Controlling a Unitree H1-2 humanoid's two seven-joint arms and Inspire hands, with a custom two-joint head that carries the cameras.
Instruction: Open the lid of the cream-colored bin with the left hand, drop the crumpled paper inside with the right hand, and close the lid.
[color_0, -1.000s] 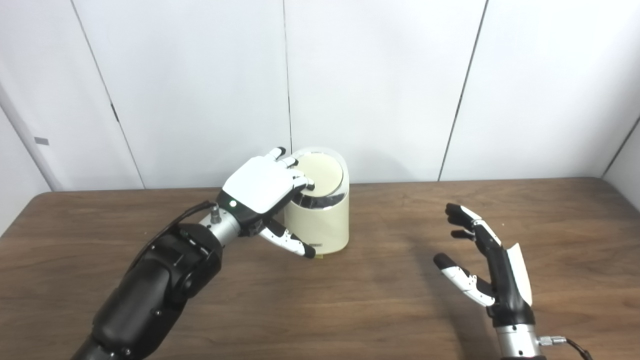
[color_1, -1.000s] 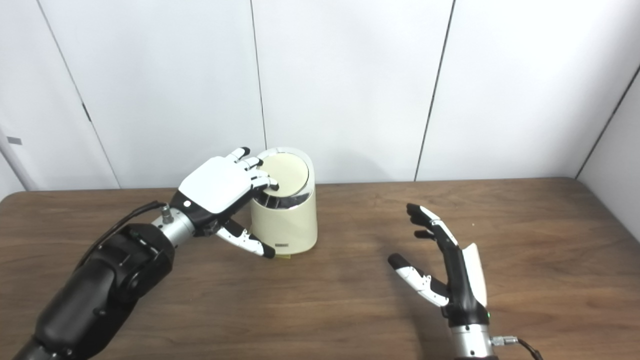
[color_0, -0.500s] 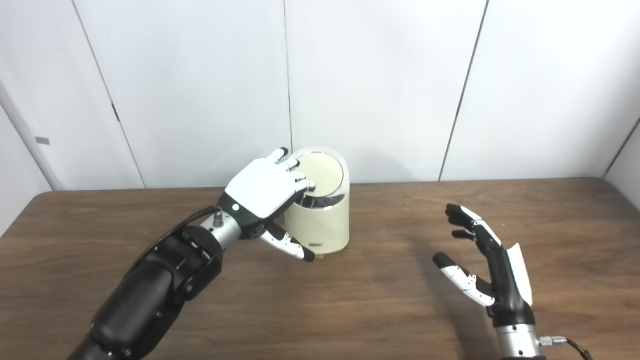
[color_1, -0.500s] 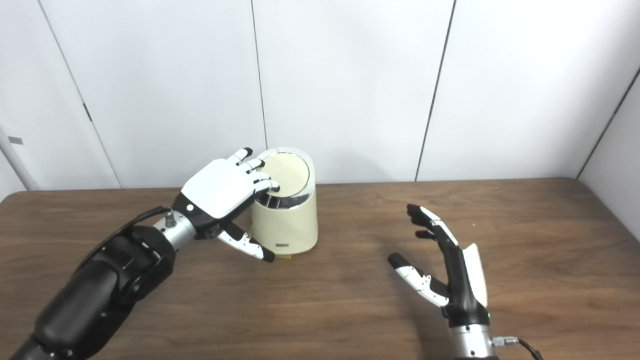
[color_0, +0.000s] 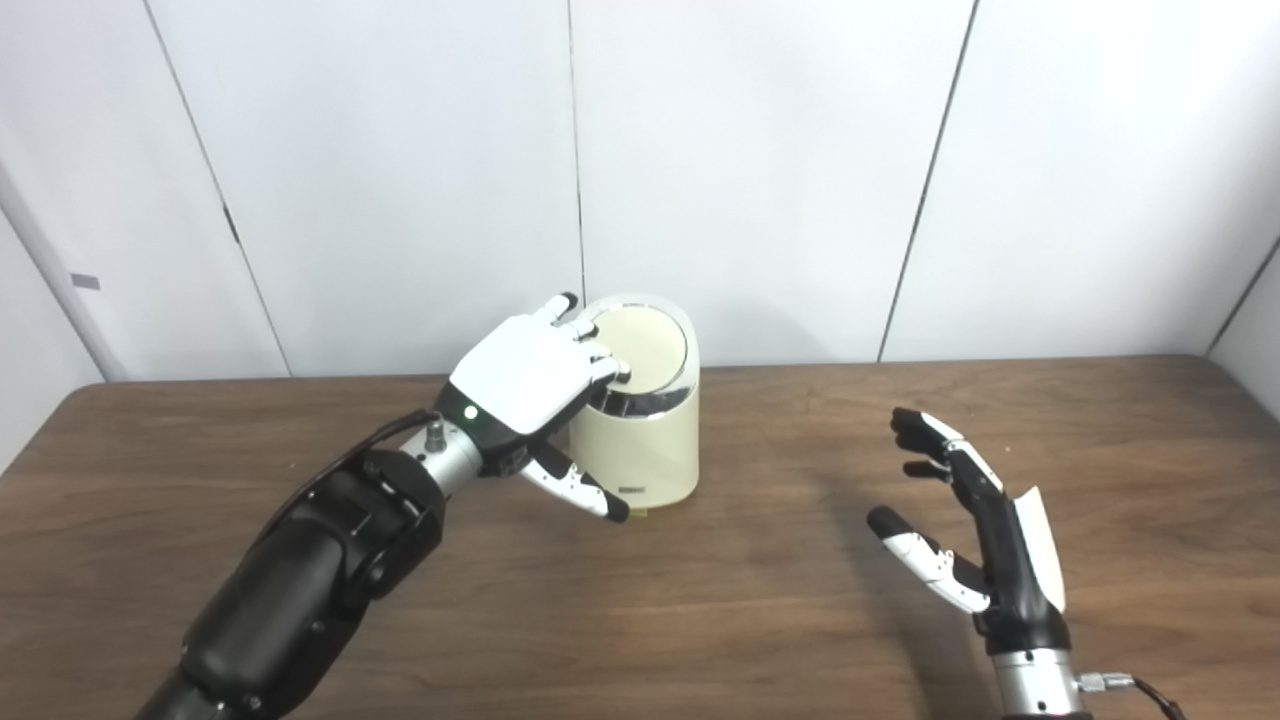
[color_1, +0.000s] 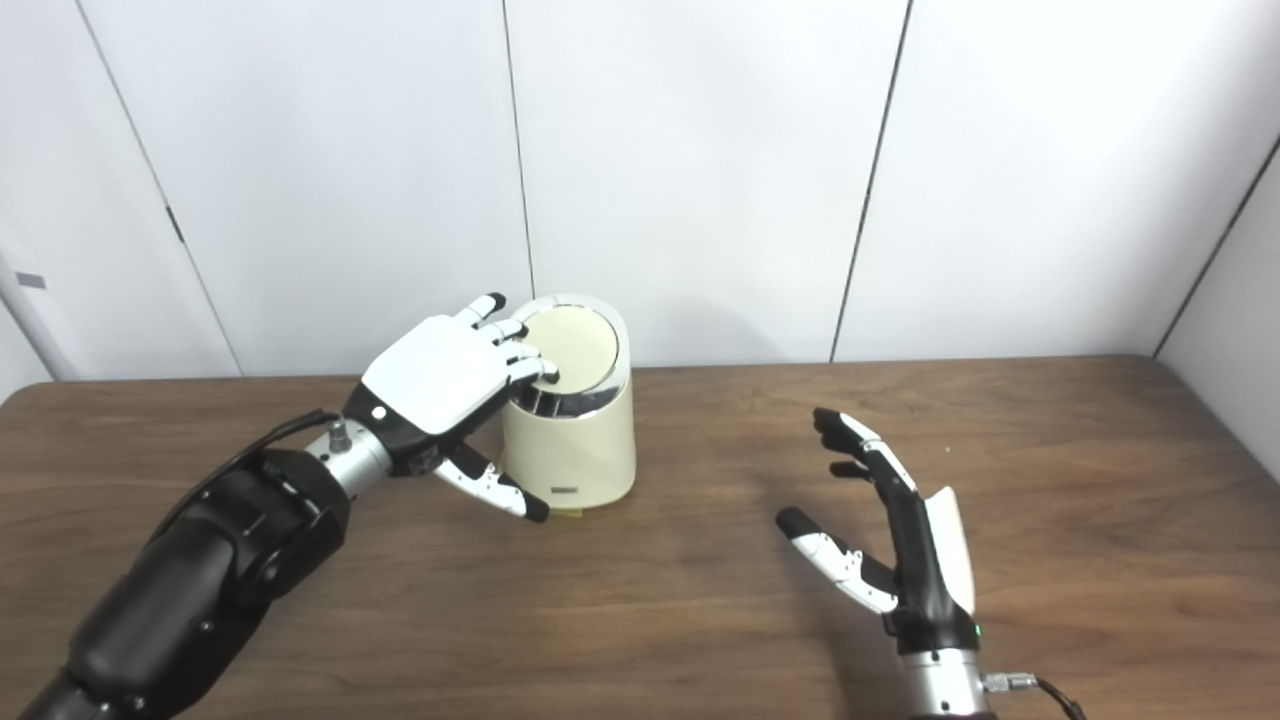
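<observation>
From a second ago I see almost no change: my left hand (color_0: 525, 375) has sunk slightly, fingertips resting on the closed lid (color_0: 643, 342) of the one cream-colored bin (color_0: 640, 430) at the back of the surface (color_0: 760, 600), gripping nothing; my right hand (color_0: 965, 530) hangs open and empty, well apart. The hand hides the bin's left side; I see no crumpled paper.

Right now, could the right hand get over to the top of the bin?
Probably yes. The right hand is open and holds nothing, and bare table lies between it and the bin. The left hand covers only the lid's left edge.
</observation>
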